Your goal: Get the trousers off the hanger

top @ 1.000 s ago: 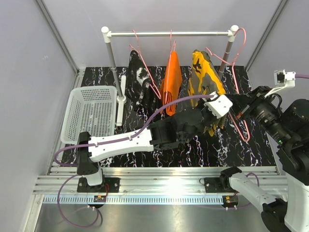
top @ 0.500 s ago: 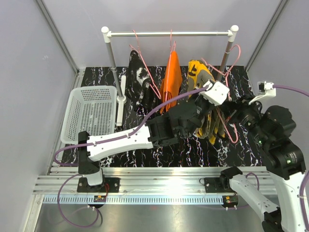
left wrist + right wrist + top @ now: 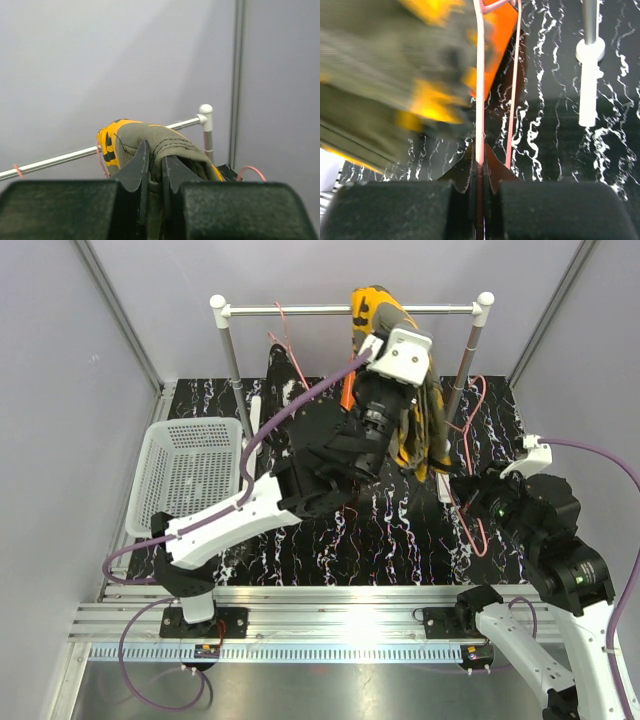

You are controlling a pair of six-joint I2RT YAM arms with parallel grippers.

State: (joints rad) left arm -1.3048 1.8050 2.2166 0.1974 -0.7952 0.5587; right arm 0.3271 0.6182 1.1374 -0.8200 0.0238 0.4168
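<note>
Item: camouflage trousers [image 3: 167, 142]. I have them pinched in the left tool [image 3: 155, 160], its jaws nearly together on a fold of the cloth. They are held high, level with the rail [image 3: 300, 310], and the loose end drapes down toward the counter [image 3: 400, 540].

Item: hanger [image 3: 480, 90], pink wire. My right tool [image 3: 479, 160] is clamped tight on it, low and to the right of the trousers.

Item: orange trousers [image 3: 497, 40] and black trousers [image 3: 280, 365], both hanging from the rail.

Item: basket [image 3: 190, 475], on the counter at the left, well apart from the trousers.

Risks: the right wrist view is blurred, so I cannot tell whether the trailing cloth is clear of the wire. If it is caught, I judge that pulling further would drag the hanger or tug the fold out of the left tool. Being so close to the rail, the trousers could also drape over it or knock the orange pair.
</note>
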